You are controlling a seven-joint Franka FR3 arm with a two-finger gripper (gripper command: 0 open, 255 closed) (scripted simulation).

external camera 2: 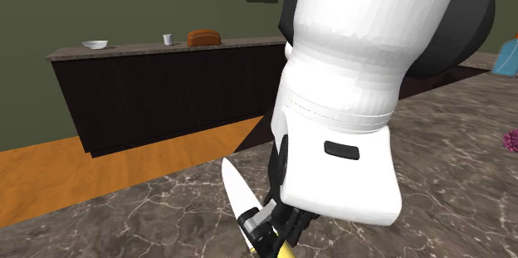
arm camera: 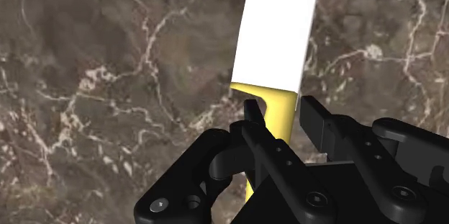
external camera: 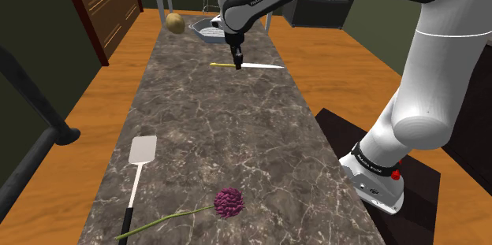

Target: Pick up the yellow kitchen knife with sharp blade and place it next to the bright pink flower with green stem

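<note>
At the near end of the dark marbled countertop [external camera: 221, 125] lies the flower [external camera: 229, 202]. Its purplish-pink head sits about midway between the long edges, and its green stem runs off toward the near corner on the shoulder view's left. Just beyond the stem, along that same left edge, a spatula [external camera: 140, 157] lies lengthwise, its white blade pointing away and its black handle toward the near end.

Well apart from both, in the far half of the countertop, the knife [external camera: 248, 65] lies flat and crosswise. Its yellow handle is toward the middle and its white blade points at the edge on the shoulder view's right. The white arm [external camera: 426, 86] reaches over from the stand and sets the black gripper [external camera: 236, 56] down over the handle. In the wrist view the gripper [arm camera: 280, 111] straddles the knife [arm camera: 277, 28] just behind the blade. The fingers [arm camera: 316, 118] stand spread, one against the yellow handle and the other with a thin strip of marble showing beside it, so the handle is not pinched.

Farther on, near the far end, a tan lump [external camera: 175, 23] rests by the left edge, with a grey tray [external camera: 206, 28] beside it.
</note>
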